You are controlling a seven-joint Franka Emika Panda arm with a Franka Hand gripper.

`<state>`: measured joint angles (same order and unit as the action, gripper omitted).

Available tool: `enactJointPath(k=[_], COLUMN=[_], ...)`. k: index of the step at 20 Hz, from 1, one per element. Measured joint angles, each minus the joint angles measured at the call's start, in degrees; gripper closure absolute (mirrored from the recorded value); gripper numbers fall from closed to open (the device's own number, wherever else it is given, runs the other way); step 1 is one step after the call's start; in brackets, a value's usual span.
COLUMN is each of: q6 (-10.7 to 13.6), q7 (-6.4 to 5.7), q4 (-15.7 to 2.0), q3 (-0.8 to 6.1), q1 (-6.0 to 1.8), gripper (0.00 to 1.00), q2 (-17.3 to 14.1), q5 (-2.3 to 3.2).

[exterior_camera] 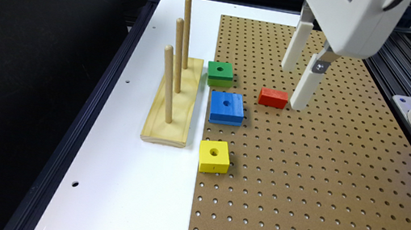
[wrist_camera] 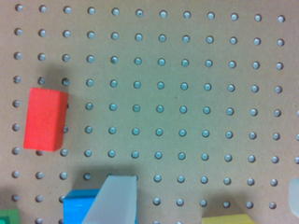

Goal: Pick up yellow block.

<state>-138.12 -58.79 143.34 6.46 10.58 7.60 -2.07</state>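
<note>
Approach to the yellow block (exterior_camera: 214, 156): reach not yet made.

The block is seen flat on the pegboard (exterior_camera: 322, 181), at its edge nearest the white table, just in front of the blue block (exterior_camera: 226, 107). The gripper (exterior_camera: 296, 83) hangs well apart from it, beside the red block (exterior_camera: 273, 98), jaws spread wide, nothing held or touched. It should be carried over the block, centred on the hole, and lowered straight with a finger on each opposite side face.
</note>
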Motion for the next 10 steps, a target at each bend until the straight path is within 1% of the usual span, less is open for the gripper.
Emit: enactJointPath(k=[3, 8, 10], q6=[0.0, 0.0, 0.0], q7=[0.00, 0.00, 0.00], q4=[-1.29, -4.54, -5.40], q3=[0.00, -0.01, -0.02], q1=[-0.14, -0.60, -0.69], gripper=[0.00, 0.00, 0.00], q2=[-1.3, -4.5, -5.4], q5=[0.00, 0.01, 0.01])
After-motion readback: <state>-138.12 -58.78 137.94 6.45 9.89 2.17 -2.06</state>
